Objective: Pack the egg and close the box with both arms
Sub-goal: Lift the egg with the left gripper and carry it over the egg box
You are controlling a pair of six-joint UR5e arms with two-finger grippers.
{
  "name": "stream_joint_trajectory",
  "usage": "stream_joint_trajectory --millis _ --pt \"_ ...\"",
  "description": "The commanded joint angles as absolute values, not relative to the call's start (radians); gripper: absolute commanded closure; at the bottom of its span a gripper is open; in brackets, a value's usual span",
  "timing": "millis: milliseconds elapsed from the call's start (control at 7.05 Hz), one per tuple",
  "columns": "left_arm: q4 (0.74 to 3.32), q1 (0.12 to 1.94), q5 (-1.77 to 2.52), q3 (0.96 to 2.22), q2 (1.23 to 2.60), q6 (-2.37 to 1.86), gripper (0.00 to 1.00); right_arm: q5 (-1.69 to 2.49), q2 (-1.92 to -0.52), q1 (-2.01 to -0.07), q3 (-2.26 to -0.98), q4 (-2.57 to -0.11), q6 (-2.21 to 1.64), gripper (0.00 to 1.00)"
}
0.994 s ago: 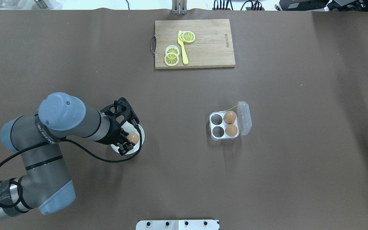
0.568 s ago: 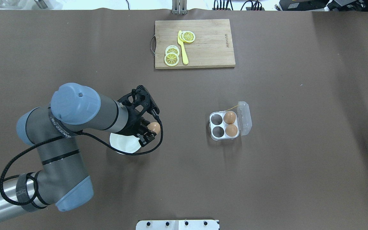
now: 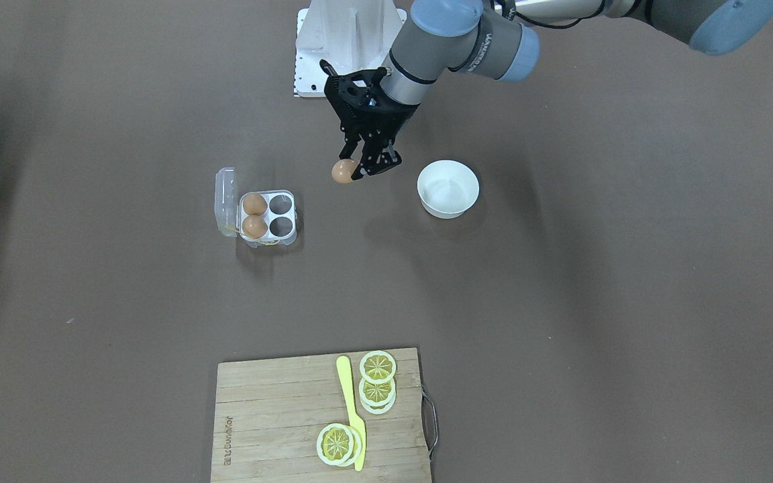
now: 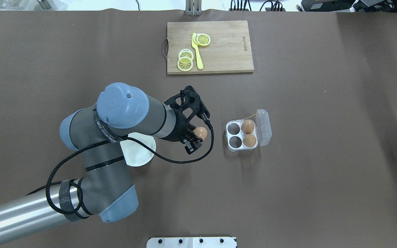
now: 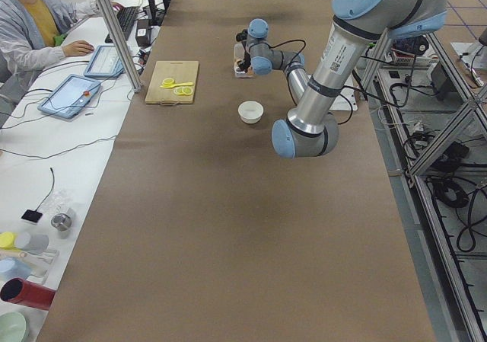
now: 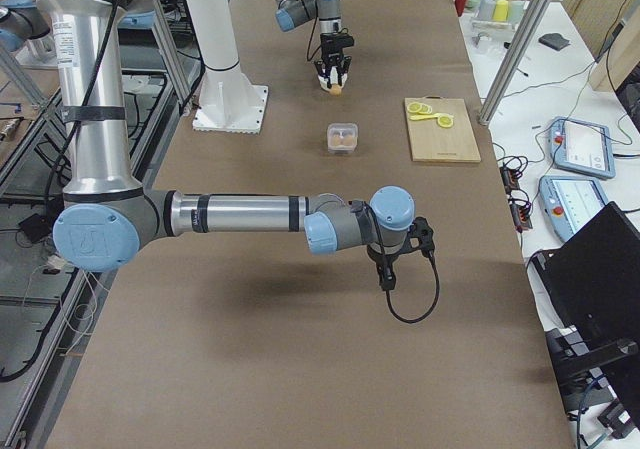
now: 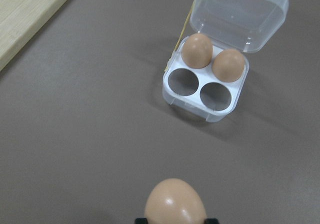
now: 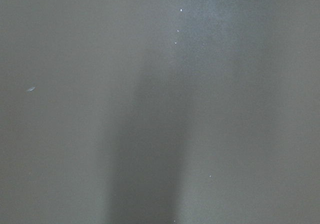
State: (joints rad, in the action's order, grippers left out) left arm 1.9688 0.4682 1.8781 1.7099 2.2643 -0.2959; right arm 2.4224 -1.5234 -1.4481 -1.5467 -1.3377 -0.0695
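Observation:
My left gripper [image 4: 198,136] is shut on the egg [image 4: 201,132], an orange-brown one held in the air above the table between the white bowl [image 4: 138,151] and the box [image 4: 242,134]. The egg also shows in the front view [image 3: 341,172] and at the bottom of the left wrist view [image 7: 175,202]. The clear box has its lid [image 4: 264,127] open, two brown eggs [image 4: 248,126] in the cups by the lid and two empty cups [image 4: 234,128] on my gripper's side. My right gripper [image 6: 387,279] shows only in the right side view; I cannot tell whether it is open or shut.
A wooden cutting board [image 4: 226,46] with lemon slices and a yellow knife [image 4: 197,51] lies at the far side of the table. The white bowl [image 3: 448,189] is empty. The white base stand [image 3: 349,40] is at the robot's side.
My left gripper has lifted the egg out of the white bowl and carried it to the right, towards the box. The box and its eggs have not moved.

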Motion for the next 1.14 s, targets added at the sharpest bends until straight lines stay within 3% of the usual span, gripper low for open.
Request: stream_joint_trajectory --millis 0,568,994 --pt "2.021 0.449 1.871 1.668 2.309 -0.287 1.00 2.421 -1.522 -1.448 -1.552 -1.338 -0.071 0.00" --pt "2.183 0.353 1.654 1.493 2.390 -0.295 1.00 2.422 -1.523 -1.448 -1.554 -1.338 -0.071 0.00" --pt "2.210 0.353 1.649 1.450 2.404 -0.288 1.00 2.421 -1.523 -1.448 -1.552 -1.338 -0.072 0.00"
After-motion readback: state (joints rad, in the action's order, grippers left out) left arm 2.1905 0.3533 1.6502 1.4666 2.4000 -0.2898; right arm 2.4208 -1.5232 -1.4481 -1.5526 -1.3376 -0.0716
